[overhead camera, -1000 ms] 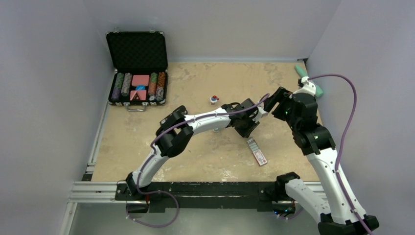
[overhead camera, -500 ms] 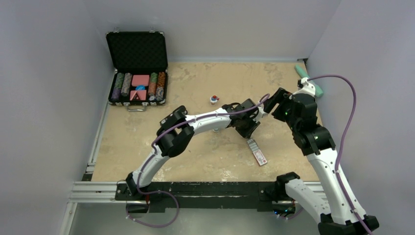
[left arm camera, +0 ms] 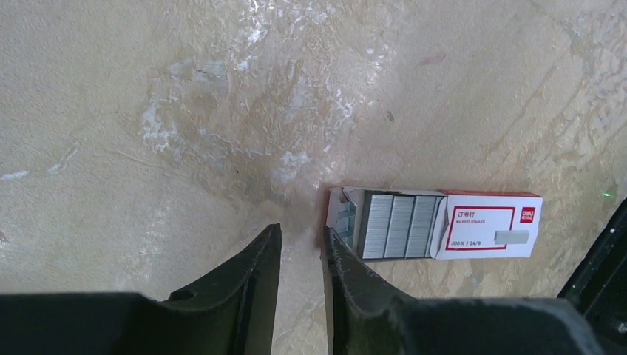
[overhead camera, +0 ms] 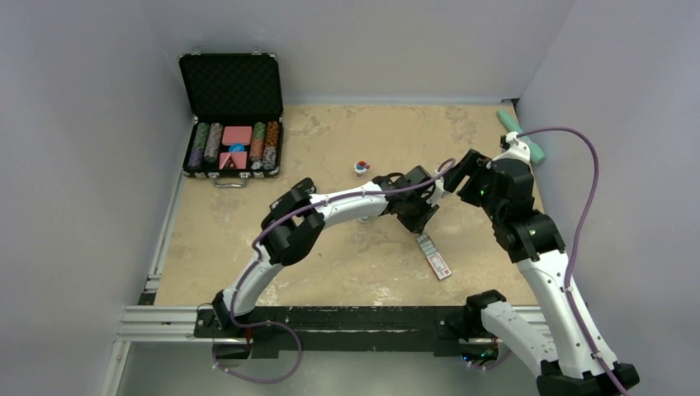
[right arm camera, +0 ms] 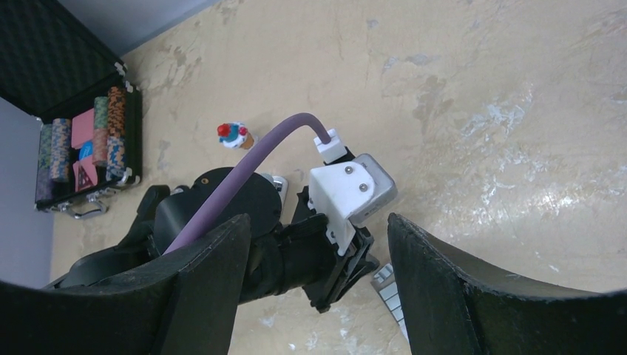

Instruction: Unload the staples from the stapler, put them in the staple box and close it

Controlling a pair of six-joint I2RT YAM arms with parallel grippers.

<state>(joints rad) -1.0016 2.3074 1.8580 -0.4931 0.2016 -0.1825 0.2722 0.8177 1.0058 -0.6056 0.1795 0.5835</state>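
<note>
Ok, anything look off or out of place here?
The staple box lies open at one end, its grey strips bared. The left claw hangs just beside that open end, slightly open and empty. Nothing else looks spilled or damaged.

Top cam: fixed, high, behind the arm bases, looking down over the whole desk (overhead camera: 330,132). Left wrist cam: close, faces down at a slant past left hand (left arm camera: 302,235), staple pack (left arm camera: 473,233) just beside it. Right wrist cam: higher, tilted, looks between right hand (right arm camera: 316,222) fingers at left arm's wrist (right arm camera: 347,188). Top shares staple pack with left wrist cam, chip case (right arm camera: 81,140) with right.
</note>
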